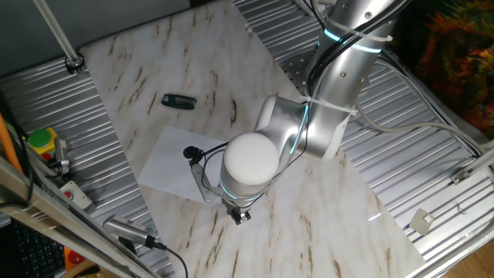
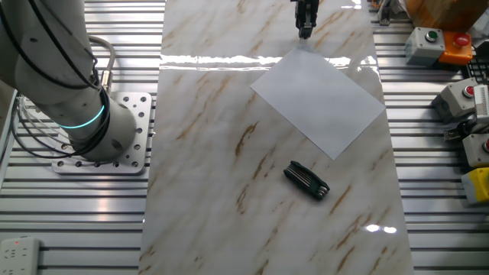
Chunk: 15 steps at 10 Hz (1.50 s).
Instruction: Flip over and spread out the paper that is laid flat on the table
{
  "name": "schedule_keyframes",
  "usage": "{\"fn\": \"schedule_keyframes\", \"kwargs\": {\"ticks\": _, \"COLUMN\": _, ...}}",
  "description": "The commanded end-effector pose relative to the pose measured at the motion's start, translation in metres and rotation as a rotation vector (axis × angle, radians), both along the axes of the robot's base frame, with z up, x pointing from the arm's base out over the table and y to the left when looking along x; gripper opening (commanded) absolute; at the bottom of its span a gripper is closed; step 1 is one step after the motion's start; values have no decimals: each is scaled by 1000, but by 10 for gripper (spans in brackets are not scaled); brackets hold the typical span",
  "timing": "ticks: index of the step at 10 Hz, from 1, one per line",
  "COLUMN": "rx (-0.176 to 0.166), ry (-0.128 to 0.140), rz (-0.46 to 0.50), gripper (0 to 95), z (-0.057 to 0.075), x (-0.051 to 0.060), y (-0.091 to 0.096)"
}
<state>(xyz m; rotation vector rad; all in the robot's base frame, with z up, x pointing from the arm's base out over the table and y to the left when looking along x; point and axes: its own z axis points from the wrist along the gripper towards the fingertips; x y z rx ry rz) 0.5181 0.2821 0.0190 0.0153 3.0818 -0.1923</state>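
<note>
The white paper [image 1: 168,161] lies flat on the marble table [image 1: 147,62], partly hidden under my arm in one fixed view. In the other fixed view the paper [image 2: 319,99] shows whole, turned like a diamond on the table [image 2: 206,153]. My gripper [image 1: 241,215] points down just beyond one corner of the paper. In the other fixed view the gripper [image 2: 306,32] hangs at the top of the frame, just past the paper's far corner. Its fingers look closed together and hold nothing.
A black folded tool [image 1: 179,100] lies on the table beside the paper, also in the other fixed view [image 2: 306,181]. Ribbed grey panels [image 2: 443,191] flank the table. Button boxes [image 2: 432,43] and cables sit on one panel. My arm's base [image 2: 99,145] stands on the opposite panel.
</note>
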Motion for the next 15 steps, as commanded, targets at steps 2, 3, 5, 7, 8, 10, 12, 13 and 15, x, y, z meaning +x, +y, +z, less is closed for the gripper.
{"fn": "schedule_keyframes", "kwargs": {"ticks": 2, "rx": -1, "ry": -1, "rz": 3, "gripper": 190, "z": -2, "x": 0, "y": -1}}
{"fn": "schedule_keyframes", "kwargs": {"ticks": 3, "rx": -2, "ry": -4, "rz": 5, "gripper": 190, "z": -2, "x": -1, "y": -2}}
{"fn": "schedule_keyframes", "kwargs": {"ticks": 5, "rx": -3, "ry": -5, "rz": 7, "gripper": 190, "z": -3, "x": -1, "y": -2}}
{"fn": "schedule_keyframes", "kwargs": {"ticks": 7, "rx": 1, "ry": -7, "rz": 5, "gripper": 0, "z": -4, "x": -1, "y": -3}}
{"fn": "schedule_keyframes", "kwargs": {"ticks": 8, "rx": 1, "ry": -8, "rz": 4, "gripper": 0, "z": -4, "x": -1, "y": -3}}
{"fn": "schedule_keyframes", "kwargs": {"ticks": 10, "rx": 1, "ry": -13, "rz": 9, "gripper": 0, "z": -4, "x": -1, "y": -3}}
{"fn": "schedule_keyframes", "kwargs": {"ticks": 12, "rx": 1, "ry": -13, "rz": 12, "gripper": 0, "z": -4, "x": -1, "y": -3}}
{"fn": "schedule_keyframes", "kwargs": {"ticks": 13, "rx": 1, "ry": -12, "rz": 12, "gripper": 0, "z": -4, "x": -1, "y": -3}}
{"fn": "schedule_keyframes", "kwargs": {"ticks": 15, "rx": 11, "ry": -10, "rz": 19, "gripper": 0, "z": -3, "x": -1, "y": -2}}
